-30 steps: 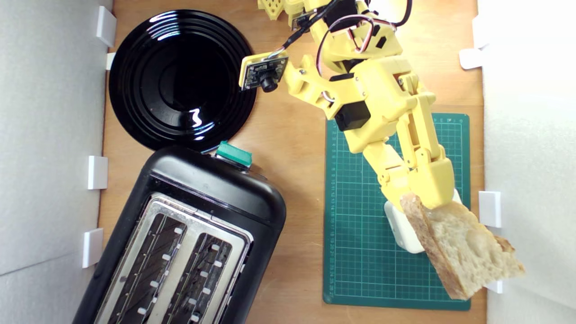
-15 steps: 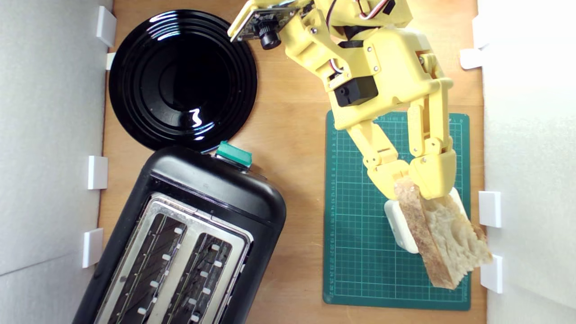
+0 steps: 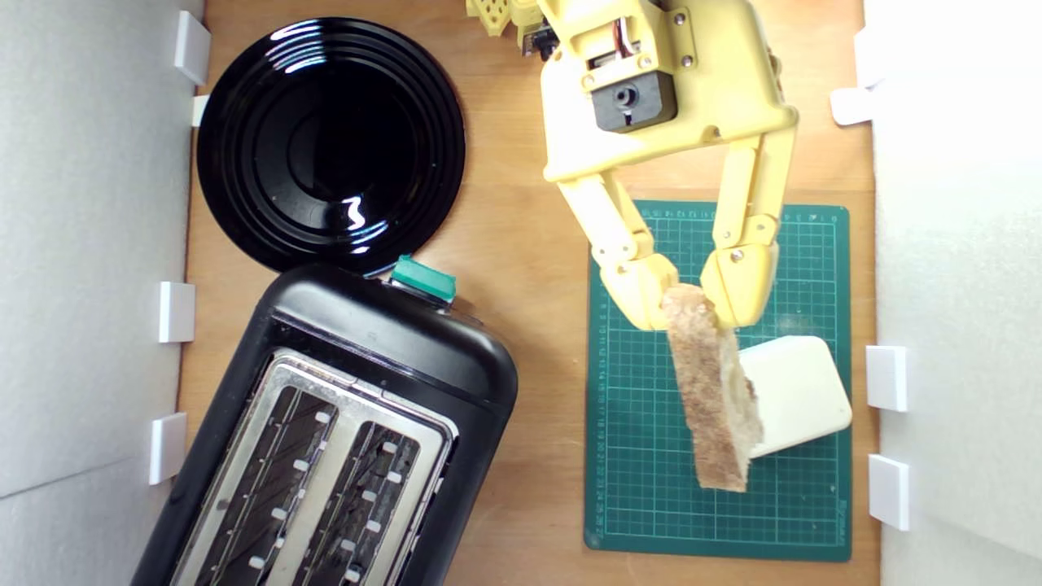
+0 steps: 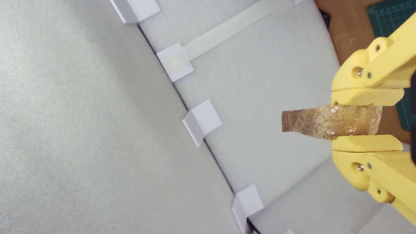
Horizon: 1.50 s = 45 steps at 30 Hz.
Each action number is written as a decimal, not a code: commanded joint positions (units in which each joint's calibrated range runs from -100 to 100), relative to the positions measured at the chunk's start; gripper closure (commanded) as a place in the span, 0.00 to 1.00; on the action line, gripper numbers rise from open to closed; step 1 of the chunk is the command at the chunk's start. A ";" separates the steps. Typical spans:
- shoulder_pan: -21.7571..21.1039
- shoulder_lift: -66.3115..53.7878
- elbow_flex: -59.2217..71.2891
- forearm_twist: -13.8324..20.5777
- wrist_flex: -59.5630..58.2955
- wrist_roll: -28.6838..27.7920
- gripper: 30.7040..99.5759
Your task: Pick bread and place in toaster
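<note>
Toaster point(image 3: 326, 439) sits unmoved at the exterior view's left, its lower end cut off. Since a second ago the gripper point(image 3: 692, 305) has swung leftward over the mat point(image 3: 635, 488), clenching the bread point(image 3: 712, 391) crust-up, uncovering the white block point(image 3: 802, 391).

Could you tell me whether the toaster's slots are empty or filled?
Empty: both slots of the toaster show bare wire guides, while the claw holds the bread elsewhere.

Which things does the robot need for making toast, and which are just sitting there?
Needed:
- bread, held in the tool
- toaster

Just sitting there:
- black plate
- white block
- green mat
</note>
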 commanded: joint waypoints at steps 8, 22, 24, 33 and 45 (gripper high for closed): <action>5.71 -2.01 -15.21 -2.67 9.20 6.63 0.73; 14.89 -1.51 -18.20 -7.20 11.51 15.58 0.73; 15.86 -0.68 -18.20 -7.20 11.51 16.42 0.73; 19.89 0.23 -21.29 -7.20 11.51 18.77 0.73; 23.68 0.23 -21.74 -6.93 11.51 20.29 0.73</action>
